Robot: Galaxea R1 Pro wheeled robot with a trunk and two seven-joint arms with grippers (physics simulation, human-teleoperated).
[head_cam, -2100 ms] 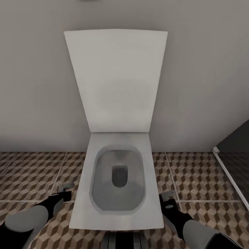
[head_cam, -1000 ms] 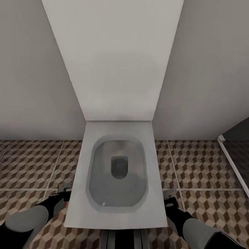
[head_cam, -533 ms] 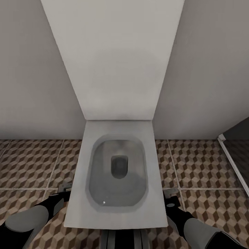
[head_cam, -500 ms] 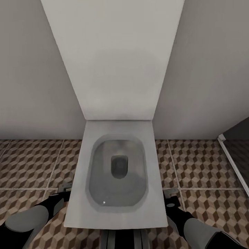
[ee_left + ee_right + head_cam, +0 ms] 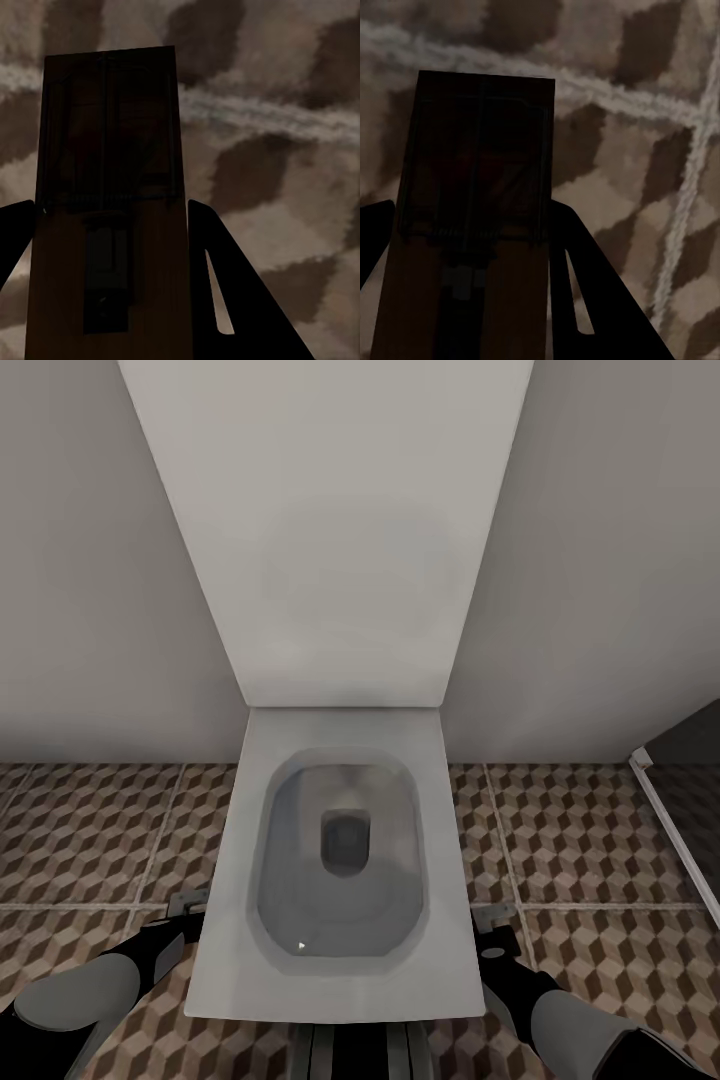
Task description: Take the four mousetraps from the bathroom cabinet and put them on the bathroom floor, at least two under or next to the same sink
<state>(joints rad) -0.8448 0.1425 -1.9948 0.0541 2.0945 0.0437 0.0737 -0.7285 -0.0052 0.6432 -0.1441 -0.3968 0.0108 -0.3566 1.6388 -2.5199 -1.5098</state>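
Beside toilet [image 5: 345, 980], pincers [image 5: 112, 225] [image 5: 472, 232] gripping mousetraps [image 5: 109, 187] [image 5: 480, 195]

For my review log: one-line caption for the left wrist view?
Left gripper holds a mousetrap between its dark fingers above the cube-patterned bathroom floor.

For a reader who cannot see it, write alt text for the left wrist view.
A mousetrap, a wooden board with dark metal fittings, is held between the left gripper's dark fingers. Behind it lies blurred cube-patterned floor with a pale grout line.
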